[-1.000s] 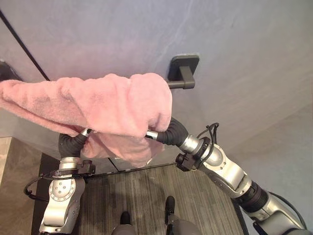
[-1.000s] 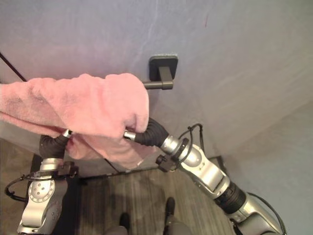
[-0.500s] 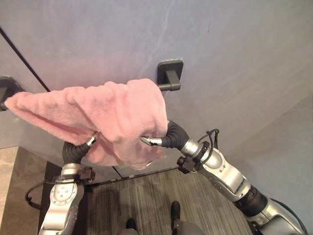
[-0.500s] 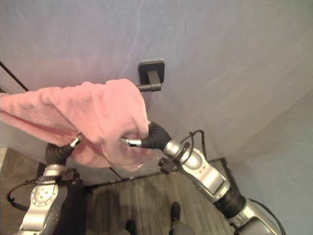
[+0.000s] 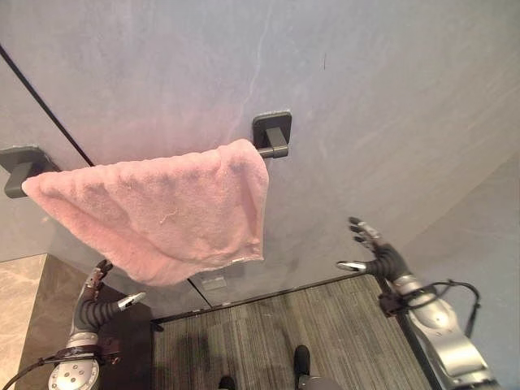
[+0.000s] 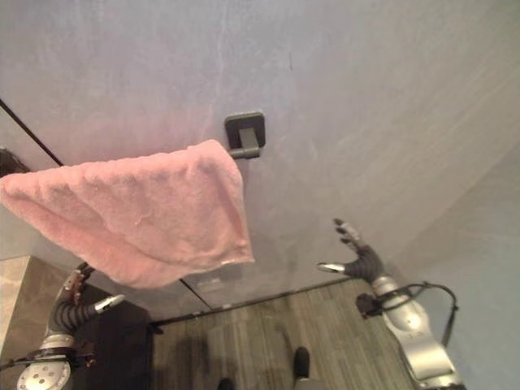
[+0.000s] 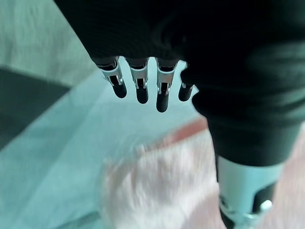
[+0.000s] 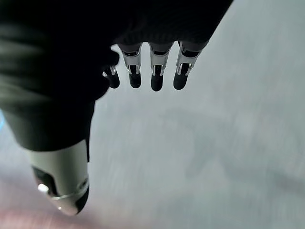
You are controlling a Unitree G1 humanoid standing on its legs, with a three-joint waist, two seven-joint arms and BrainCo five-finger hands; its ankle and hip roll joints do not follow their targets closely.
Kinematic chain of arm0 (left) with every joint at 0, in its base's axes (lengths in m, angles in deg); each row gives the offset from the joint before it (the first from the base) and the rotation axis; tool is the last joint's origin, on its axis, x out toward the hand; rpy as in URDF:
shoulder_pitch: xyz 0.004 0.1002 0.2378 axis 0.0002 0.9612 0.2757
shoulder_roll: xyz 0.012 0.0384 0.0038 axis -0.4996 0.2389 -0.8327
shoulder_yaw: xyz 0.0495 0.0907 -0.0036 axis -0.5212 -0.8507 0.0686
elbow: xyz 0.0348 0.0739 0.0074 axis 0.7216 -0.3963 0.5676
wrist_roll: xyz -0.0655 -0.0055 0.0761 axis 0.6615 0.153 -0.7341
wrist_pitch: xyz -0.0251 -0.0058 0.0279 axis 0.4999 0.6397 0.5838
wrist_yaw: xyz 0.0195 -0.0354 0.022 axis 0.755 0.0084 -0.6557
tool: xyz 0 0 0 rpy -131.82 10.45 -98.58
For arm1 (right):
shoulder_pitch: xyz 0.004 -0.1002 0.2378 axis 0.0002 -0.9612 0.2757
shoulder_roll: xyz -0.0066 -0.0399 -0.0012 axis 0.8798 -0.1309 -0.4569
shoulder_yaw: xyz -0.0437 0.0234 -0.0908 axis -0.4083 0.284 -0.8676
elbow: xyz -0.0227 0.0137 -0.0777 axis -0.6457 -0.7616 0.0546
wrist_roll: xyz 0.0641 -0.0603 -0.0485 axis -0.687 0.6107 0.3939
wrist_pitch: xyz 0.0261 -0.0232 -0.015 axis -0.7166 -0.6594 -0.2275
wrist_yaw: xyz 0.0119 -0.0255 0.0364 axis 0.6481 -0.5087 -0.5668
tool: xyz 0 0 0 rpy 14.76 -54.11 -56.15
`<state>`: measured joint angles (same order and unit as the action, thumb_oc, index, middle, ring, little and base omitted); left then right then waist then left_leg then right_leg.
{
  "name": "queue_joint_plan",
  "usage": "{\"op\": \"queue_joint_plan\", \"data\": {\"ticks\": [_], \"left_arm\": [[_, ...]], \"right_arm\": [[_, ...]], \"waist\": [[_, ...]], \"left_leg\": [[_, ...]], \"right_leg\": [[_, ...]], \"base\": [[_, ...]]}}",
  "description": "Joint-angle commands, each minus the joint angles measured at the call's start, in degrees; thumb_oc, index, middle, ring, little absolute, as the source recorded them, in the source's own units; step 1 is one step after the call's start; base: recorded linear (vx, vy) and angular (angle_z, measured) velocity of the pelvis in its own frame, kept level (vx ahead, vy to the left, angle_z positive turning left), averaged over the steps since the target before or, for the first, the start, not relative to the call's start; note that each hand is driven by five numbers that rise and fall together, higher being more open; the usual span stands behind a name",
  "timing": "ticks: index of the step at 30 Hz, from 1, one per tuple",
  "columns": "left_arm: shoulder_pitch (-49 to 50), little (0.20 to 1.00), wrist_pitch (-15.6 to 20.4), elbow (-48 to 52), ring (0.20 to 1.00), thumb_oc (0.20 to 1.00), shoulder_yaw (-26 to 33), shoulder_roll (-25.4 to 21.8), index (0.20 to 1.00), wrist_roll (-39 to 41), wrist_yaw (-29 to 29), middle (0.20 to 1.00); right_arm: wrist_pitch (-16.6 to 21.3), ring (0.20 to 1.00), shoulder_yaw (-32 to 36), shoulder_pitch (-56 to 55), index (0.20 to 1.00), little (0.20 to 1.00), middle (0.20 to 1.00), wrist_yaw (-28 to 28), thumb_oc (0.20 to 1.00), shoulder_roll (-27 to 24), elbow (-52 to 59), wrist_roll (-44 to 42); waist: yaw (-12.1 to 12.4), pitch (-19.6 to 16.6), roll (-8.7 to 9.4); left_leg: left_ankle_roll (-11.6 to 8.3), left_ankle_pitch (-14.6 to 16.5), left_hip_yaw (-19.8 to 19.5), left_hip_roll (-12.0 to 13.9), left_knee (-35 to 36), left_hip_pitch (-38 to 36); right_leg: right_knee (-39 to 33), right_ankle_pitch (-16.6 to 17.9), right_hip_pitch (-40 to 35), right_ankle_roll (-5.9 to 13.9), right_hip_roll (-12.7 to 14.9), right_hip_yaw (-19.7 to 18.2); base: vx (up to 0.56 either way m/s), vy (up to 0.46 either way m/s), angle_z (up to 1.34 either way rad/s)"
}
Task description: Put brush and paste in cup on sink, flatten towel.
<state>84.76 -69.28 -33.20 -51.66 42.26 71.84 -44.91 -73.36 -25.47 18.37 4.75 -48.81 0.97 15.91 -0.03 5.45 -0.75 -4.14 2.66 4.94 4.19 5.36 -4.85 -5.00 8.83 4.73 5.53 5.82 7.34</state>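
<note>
Towel [image 5: 162, 213] draped over wall bar [image 5: 268, 149], bunched toward left end; could slip off unevenly. Left hand [image 5: 104, 301] and right hand [image 5: 370, 252] both spread, empty.

A dark wall rail [image 5: 271, 136] carries the pink towel [image 5: 166, 213], draped over it, sagging lowest toward 7 o'clock.

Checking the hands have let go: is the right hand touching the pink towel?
Apart. In the left eye view the right hand, fingers open, hangs against bare wall, well clear of the pink towel draped on the bar.
</note>
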Motion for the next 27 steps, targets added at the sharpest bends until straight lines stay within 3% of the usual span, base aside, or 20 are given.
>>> {"op": "queue_joint_plan", "data": {"ticks": [1, 4, 5, 8, 9, 10, 14, 18, 23, 27], "left_arm": [[-2.7, 1.0, 5.5, 3.4, 1.0, 1.0, 7.4, -5.8, 1.0, -3.9, 4.9, 1.0], [-5.0, 1.0, 6.4, 5.5, 1.0, 1.0, 9.8, -8.6, 1.0, -6.5, 7.5, 1.0], [-6.7, 1.0, 6.8, 8.2, 1.0, 1.0, 12.6, -12.8, 1.0, -11.9, 10.6, 1.0], [-8.2, 1.0, 7.4, 13.0, 1.0, 1.0, 14.9, -18.3, 1.0, -18.4, 14.0, 1.0], [-9.4, 1.0, 8.2, 19.3, 1.0, 1.0, 15.8, -21.6, 1.0, -20.9, 13.9, 1.0], [-9.2, 1.0, 8.0, 19.5, 1.0, 1.0, 16.1, -21.4, 1.0, -20.9, 13.8, 1.0], [-10.9, 1.0, 11.7, 26.6, 1.0, 1.0, 14.0, -30.3, 1.0, -19.3, 9.5, 1.0], [-11.2, 1.0, 12.4, 30.6, 1.0, 1.0, 10.6, -37.3, 1.0, -18.0, 4.0, 1.0], [-9.7, 1.0, 11.9, 31.0, 1.0, 1.0, 7.5, -42.6, 1.0, -18.9, 0.0, 1.0], [-7.9, 1.0, 11.0, 29.9, 1.0, 1.0, 6.8, -45.0, 1.0, -18.9, -2.1, 1.0]], "right_arm": [[8.9, 1.0, 6.2, 3.9, 1.0, 1.0, 1.0, 5.5, 1.0, -5.9, 7.0, 9.5], [9.8, 1.0, 9.1, 6.2, 1.0, 1.0, 1.0, 6.7, 1.0, -9.5, 9.3, 11.5], [11.3, 1.0, 10.3, 9.5, 1.0, 1.0, 1.0, 6.7, 1.0, -14.3, 14.0, 14.1], [12.7, 1.0, 7.8, 16.3, 1.0, 1.0, 1.0, 6.7, 1.0, -17.9, 19.6, 13.9], [13.5, 1.0, 4.0, 21.9, 1.0, 1.0, 1.0, 5.3, 1.0, -19.8, 22.9, 12.4], [13.4, 1.0, 3.6, 22.4, 1.0, 1.0, 1.0, 5.3, 1.0, -19.8, 22.8, 12.4], [13.2, 1.0, -9.2, 35.7, 1.0, 1.0, 1.0, 1.2, 1.0, -23.6, 25.6, 9.1], [11.7, 1.0, -20.1, 45.0, 1.0, 1.0, 1.0, -1.2, 1.0, -24.7, 22.4, 9.7], [9.6, 1.0, -26.4, 50.4, 1.0, 1.0, 1.0, -2.5, 1.0, -24.8, 19.1, 14.4], [8.2, 1.0, -29.0, 52.3, 1.0, 1.0, 1.0, -3.3, 1.0, -21.6, 16.9, 15.8]], "waist": [[-0.7, -2.0, 1.55], [-0.6, -2.5, 1.61], [-0.5, -2.9, 1.74], [-0.1, -3.6, 1.8], [0.1, -4.0, 1.88], [-0.1, -4.1, 1.85], [0.6, -4.9, 2.25], [0.6, -4.7, 2.46], [0.6, -3.8, 2.37], [0.7, -2.8, 2.08]], "left_leg": [[0.95, -2.9, 0.2, -0.9, -0.4, 2.5], [0.83, -3.0, 0.1, -0.9, -0.4, 2.4], [0.64, -3.3, 0.2, -0.9, -0.4, 2.4], [0.43, -3.2, 0.3, -0.8, -0.4, 2.1], [0.38, -3.0, 0.5, -0.7, -0.4, 1.9], [0.35, -2.7, 0.4, -0.7, -0.4, 1.9], [0.31, -2.4, 0.7, -0.7, -0.4, 1.3], [0.17, -2.4, 1.2, -0.7, -0.4, 0.8], [0.06, -2.6, 1.7, -0.6, -0.4, 1.1], [0.15, -2.8, 1.9, -0.5, -0.4, 1.7]], "right_leg": [[0.5, -3.8, -4.5, 5.85, 6.0, -0.1], [0.4, -3.8, -4.7, 5.93, 6.0, 0.1], [0.5, -3.7, -4.8, 5.9, 6.0, 0.1], [0.5, -3.8, -5.1, 5.92, 6.0, 0.0], [0.5, -3.8, -5.1, 5.93, 6.0, -0.1], [0.3, -4.0, -5.2, 6.01, 6.0, -0.2], [0.2, -4.0, -5.4, 5.99, 5.8, -0.7], [0.2, -4.0, -5.4, 5.99, 5.7, -1.2], [0.2, -3.5, -4.8, 6.15, 5.6, -1.5], [0.2, -3.1, -4.0, 6.28, 5.6, -1.9]], "base": [[0.01, -0.009, 0.05], [0.0, -0.009, 0.17], [0.04, -0.008, 0.08], [0.0, 0.0, 0.0], [0.0, 0.0, 0.0], [0.0, 0.0, 0.0], [0.01, 0.004, -0.01], [0.0, 0.0, 0.0], [0.0, 0.0, 0.0], [-0.01, 0.004, -0.01]]}}
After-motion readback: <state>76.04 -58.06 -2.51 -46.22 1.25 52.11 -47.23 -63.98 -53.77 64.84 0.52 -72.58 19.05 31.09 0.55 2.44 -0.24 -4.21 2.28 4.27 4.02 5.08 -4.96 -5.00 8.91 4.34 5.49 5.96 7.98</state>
